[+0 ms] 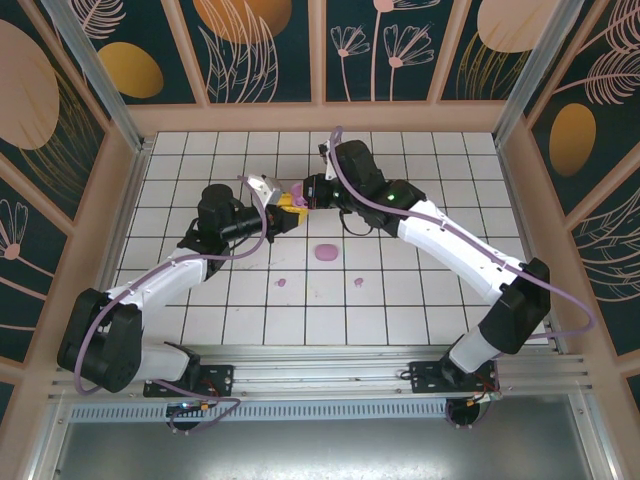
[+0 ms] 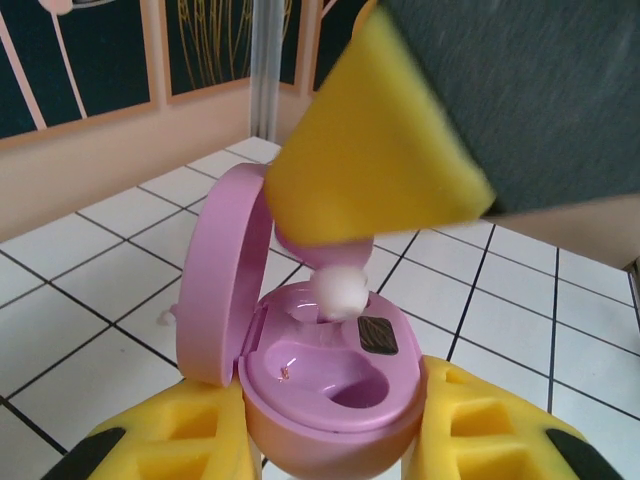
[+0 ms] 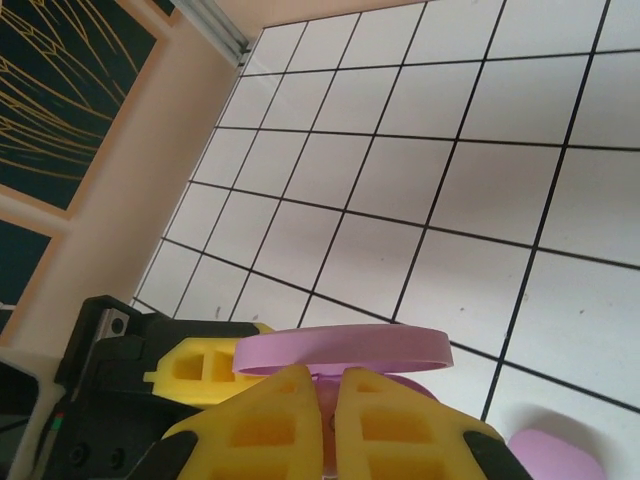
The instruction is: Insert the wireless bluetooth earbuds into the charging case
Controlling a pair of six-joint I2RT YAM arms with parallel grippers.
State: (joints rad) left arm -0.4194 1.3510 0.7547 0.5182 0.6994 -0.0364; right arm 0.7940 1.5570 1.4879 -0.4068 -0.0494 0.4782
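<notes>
Above the tiles (image 2: 80, 300), left pincer (image 2: 330, 445) grips the open case (image 2: 215, 280); right pincer (image 3: 325, 385) holds an earbud (image 2: 340, 288) inside.

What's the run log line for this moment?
left gripper: holds open charging case | right gripper: holds earbud over case socket | table: closed case, two loose earbuds

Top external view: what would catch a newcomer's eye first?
Mid-table, the left tool grips an open lilac oval plastic charging case, and the right tool holds a tiny lilac plastic earbud at its socket. A second, closed lilac case lies nearer on the white tiles.
</notes>
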